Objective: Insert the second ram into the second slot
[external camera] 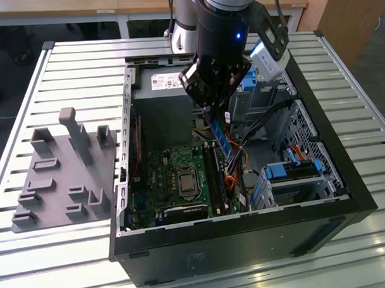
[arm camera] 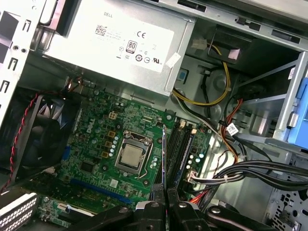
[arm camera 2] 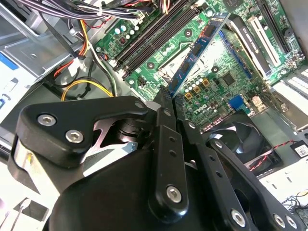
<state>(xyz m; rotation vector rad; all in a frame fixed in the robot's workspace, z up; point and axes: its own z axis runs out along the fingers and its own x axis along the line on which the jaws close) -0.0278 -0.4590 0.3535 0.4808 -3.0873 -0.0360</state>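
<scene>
My gripper (external camera: 215,110) hangs inside the open computer case (external camera: 345,176), shut on the second ram (external camera: 223,141), a thin blue circuit-board stick. In the second wrist view the ram (arm camera 2: 197,53) runs out from between the black fingers (arm camera 2: 165,103) over the green motherboard (arm camera 2: 240,57). It appears edge-on (arm camera: 164,156) in the first wrist view, just beside the black memory slots (arm camera: 182,149) and lifted above them. The slots (arm camera 2: 144,36) lie at an angle to the stick. I cannot tell which slot is the second slot or whether any slot is filled.
A power supply (arm camera: 120,38) sits at the case's far end. The processor socket (arm camera: 131,158), a fan (arm camera: 45,134) and cable bundles (arm camera: 240,173) surround the slots. Blue drive-bay clips (external camera: 294,171) lie on the exterior view's right, a grey fixture plate (external camera: 61,174) on its left.
</scene>
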